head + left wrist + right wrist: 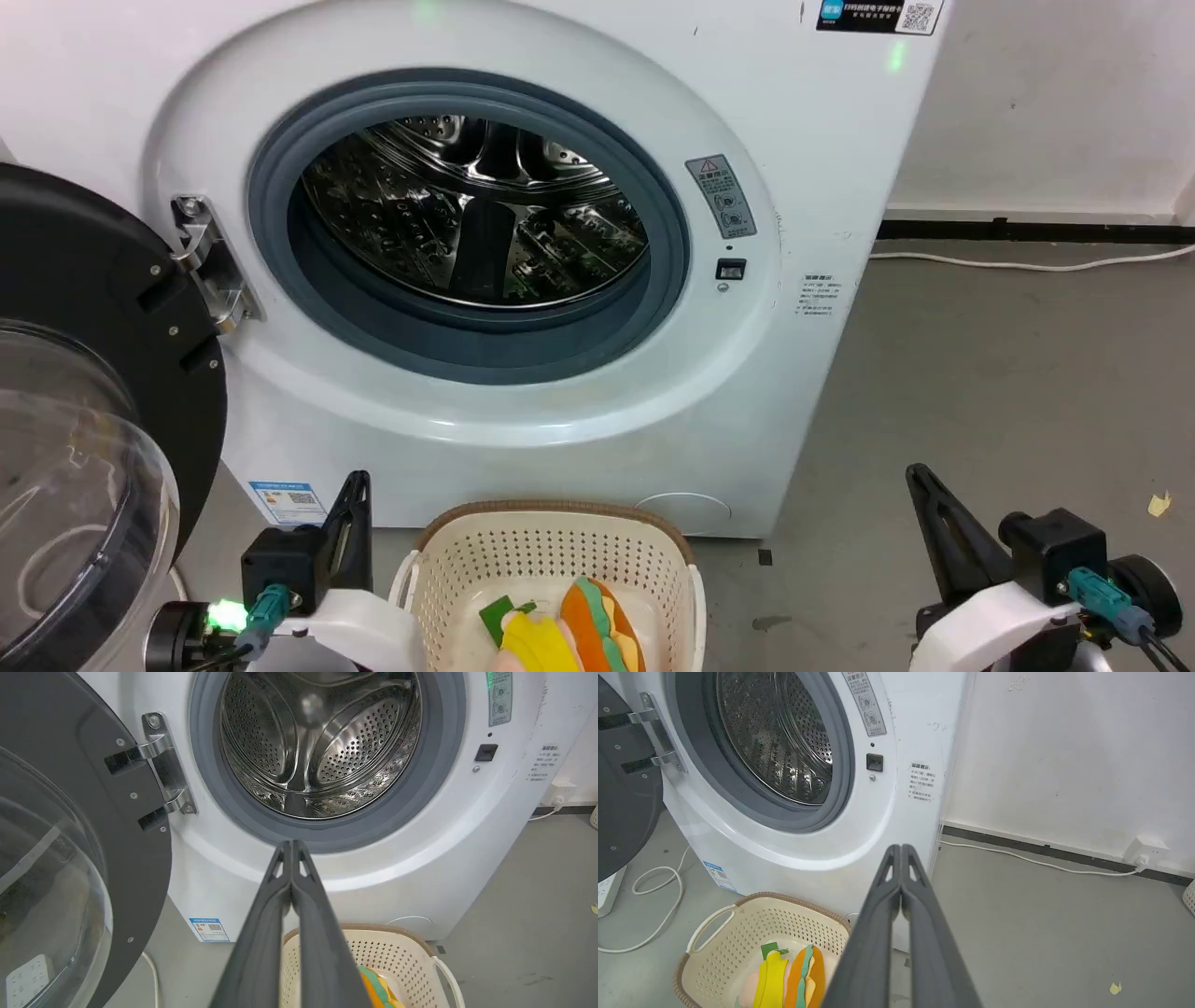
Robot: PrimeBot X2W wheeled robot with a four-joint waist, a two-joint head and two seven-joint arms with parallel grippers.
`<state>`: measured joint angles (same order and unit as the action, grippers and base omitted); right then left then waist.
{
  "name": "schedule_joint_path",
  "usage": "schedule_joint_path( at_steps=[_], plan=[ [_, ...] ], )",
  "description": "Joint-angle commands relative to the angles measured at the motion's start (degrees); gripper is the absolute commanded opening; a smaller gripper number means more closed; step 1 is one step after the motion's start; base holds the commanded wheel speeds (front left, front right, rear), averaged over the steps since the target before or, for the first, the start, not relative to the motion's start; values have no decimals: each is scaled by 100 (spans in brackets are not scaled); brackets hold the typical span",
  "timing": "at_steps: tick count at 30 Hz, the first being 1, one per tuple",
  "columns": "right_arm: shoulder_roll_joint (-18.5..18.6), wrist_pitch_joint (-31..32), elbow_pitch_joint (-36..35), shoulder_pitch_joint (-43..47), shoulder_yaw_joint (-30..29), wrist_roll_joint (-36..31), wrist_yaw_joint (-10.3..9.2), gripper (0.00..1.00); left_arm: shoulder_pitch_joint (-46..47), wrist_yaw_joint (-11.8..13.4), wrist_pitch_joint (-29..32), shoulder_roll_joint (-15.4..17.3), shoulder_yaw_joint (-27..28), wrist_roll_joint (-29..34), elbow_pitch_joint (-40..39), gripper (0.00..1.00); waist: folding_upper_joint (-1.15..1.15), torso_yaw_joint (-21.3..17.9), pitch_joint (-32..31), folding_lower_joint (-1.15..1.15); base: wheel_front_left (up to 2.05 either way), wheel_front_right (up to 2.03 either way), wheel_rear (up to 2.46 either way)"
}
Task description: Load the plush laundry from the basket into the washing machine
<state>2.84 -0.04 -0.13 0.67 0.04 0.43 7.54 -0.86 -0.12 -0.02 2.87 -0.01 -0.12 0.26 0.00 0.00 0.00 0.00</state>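
The white washing machine point(560, 411) stands with its door point(84, 392) swung open to the left and its steel drum point(476, 210) bare. In front of it on the floor sits the cream basket point(551, 551). Inside lie an orange burger plush point(602, 625) and a yellow, beige and green plush point(532, 639). My left gripper point(355, 481) is shut and empty, left of the basket. My right gripper point(915, 471) is shut and empty, off to the basket's right. In the wrist views the left gripper point(291, 843) and right gripper point(900, 847) show fingers pressed together, out to either side of the basket point(752, 924).
The open door takes up the space at the left. A white cable point(658, 905) and a power strip point(607, 891) lie on the floor left of the machine. Another cable point(1027, 264) runs along the wall at the right, above grey floor point(980, 392).
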Motion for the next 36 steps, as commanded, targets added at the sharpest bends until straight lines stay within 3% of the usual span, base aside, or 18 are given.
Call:
schedule_joint_path(
  at_steps=[1,35,36],
  plan=[
    [4,4,13,-67,-4,-43,-5,0,86,12,2,0,1,12,-26,0,0,0,0,0,0,0,0],
    [4,4,13,-67,-4,-43,-5,0,86,12,2,0,1,12,-26,0,0,0,0,0,0,0,0],
    [0,0,-1,1,-2,4,0,100,-1,0,-1,0,-5,0,0,100,0,0,0,0,0,0,0]
  ],
)
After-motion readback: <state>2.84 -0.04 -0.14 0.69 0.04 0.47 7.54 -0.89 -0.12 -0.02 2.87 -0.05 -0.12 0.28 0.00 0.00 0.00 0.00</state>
